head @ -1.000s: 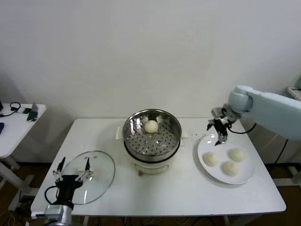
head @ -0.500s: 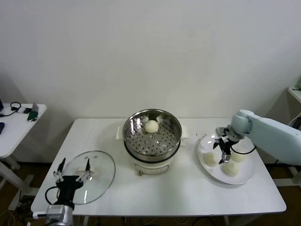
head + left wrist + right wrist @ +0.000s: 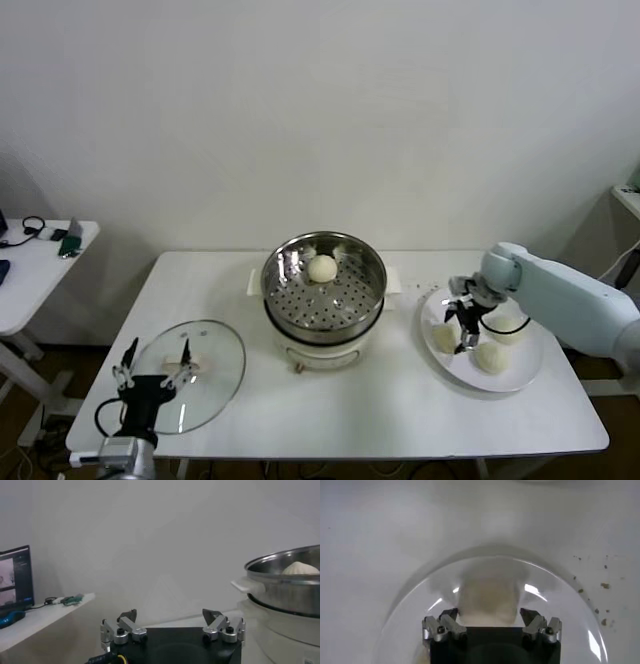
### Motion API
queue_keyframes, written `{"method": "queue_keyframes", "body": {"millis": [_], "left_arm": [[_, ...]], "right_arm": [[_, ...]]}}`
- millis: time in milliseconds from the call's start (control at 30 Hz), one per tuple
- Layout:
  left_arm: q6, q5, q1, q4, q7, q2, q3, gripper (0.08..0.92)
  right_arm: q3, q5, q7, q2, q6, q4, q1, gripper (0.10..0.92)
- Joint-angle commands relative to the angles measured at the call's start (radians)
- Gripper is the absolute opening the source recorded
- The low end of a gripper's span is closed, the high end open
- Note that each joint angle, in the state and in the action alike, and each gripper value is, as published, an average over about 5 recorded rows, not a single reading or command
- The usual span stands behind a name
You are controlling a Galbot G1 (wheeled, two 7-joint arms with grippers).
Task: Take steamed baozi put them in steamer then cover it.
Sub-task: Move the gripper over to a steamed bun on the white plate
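One baozi sits in the steamer; at 3 o'clock, the right end effector straddles a plate bun, fingers apart.

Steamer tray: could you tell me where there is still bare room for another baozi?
Inside the steamer, only one baozi sits at the back; the perforated tray's front and both sides are bare. The plate isn't crowded.

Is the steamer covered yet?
No, uncovered. The cover lies flat on the table, apart from the steamer, whose open top shows one baozi.
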Motion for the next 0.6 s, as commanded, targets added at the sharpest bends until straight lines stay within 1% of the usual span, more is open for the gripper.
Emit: {"method": "queue_keyframes", "body": {"millis": [33, 367, 600], "left_arm": [[0.001, 0.002, 0.001, 0.0, 0.0, -0.001, -0.001, 0.823], [0.001, 0.004, 0.003, -0.002, -0.001, -0.003, 0.001, 0.823], [0.0, 0.005, 0.004, -0.004, -0.001, -0.005, 0.003, 0.823]], "right_arm": [[0.02, -0.008, -0.008, 0.014, 0.006, -0.021, -0.023, 0.803], [0.028, 0.001, -0.008, 0.009, 0.016, -0.029, -0.013, 0.734], [0.003, 0.061, -0.004, -0.008, 0.011, -0.02, 0.042, 0.706]]}}
